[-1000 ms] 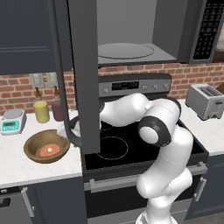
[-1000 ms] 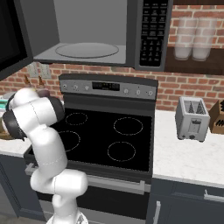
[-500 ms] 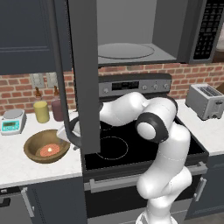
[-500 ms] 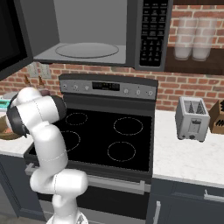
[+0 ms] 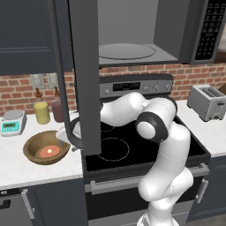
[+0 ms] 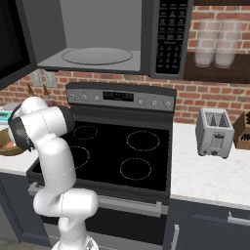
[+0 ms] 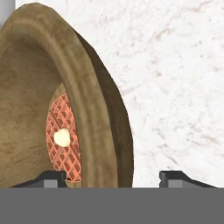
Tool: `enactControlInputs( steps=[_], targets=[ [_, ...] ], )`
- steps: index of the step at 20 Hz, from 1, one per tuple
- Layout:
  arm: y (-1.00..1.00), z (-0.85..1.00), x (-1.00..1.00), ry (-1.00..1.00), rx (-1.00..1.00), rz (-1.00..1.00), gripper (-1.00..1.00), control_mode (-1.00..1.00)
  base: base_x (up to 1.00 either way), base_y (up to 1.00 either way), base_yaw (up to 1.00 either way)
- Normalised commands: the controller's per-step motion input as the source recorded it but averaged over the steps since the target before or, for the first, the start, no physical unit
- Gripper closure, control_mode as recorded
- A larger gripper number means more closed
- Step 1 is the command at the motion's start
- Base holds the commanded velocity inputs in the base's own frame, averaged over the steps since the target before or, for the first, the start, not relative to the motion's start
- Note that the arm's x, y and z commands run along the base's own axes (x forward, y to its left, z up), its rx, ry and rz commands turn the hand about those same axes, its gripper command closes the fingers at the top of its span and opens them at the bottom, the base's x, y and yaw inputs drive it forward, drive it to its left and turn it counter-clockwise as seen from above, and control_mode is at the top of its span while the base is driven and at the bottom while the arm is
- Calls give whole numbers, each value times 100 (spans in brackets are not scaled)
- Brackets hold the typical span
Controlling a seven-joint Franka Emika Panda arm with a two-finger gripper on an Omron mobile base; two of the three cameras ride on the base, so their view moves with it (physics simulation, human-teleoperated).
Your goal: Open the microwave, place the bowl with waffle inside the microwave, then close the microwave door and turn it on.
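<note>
The gripper [image 7: 113,177] straddles the near rim of the brown wooden bowl [image 7: 94,113], one dark fingertip inside the bowl and the other outside over the counter [image 7: 175,78]; the jaws stand fairly wide around the thick, rounded rim, and whether they press it cannot be told. The bowl, shallow with a smooth grained finish, sits on the pale marbled counter left of the stove [image 5: 132,145], just beside the hanging microwave door [image 5: 81,75]. Inside it lies the waffle [image 7: 65,135], a small reddish-orange disc with a grid texture and a pale yellow spot at its centre. The microwave [image 6: 105,36] is mounted above the stove, its door swung fully open, showing a grey cavity and a round glass turntable. A yellow canister [image 5: 42,112] and a maroon one [image 5: 58,110] stand behind the bowl against the brick wall. A silver toaster [image 6: 215,133] rests on the counter right of the stove.
</note>
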Motion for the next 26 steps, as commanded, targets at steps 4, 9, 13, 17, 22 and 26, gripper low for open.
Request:
enactControlInputs(
  steps=[4, 9, 13, 17, 22, 26],
  targets=[
    [0, 0, 0, 1, 0, 0, 100, -100, 0, 0, 0],
    [0, 0, 0, 0, 0, 0, 100, -100, 0, 0, 0],
    [-7, 1, -13, -3, 0, 0, 100, -100, 0, 0, 0],
    [-35, 20, -46, -7, 0, 0, 100, -100, 0, 0, 0],
    [-49, 36, -55, -4, 0, 0, 100, -100, 0, 0, 0],
    [-54, 42, -41, 0, 0, 0, 100, -100, 0, 0, 0]
  ],
)
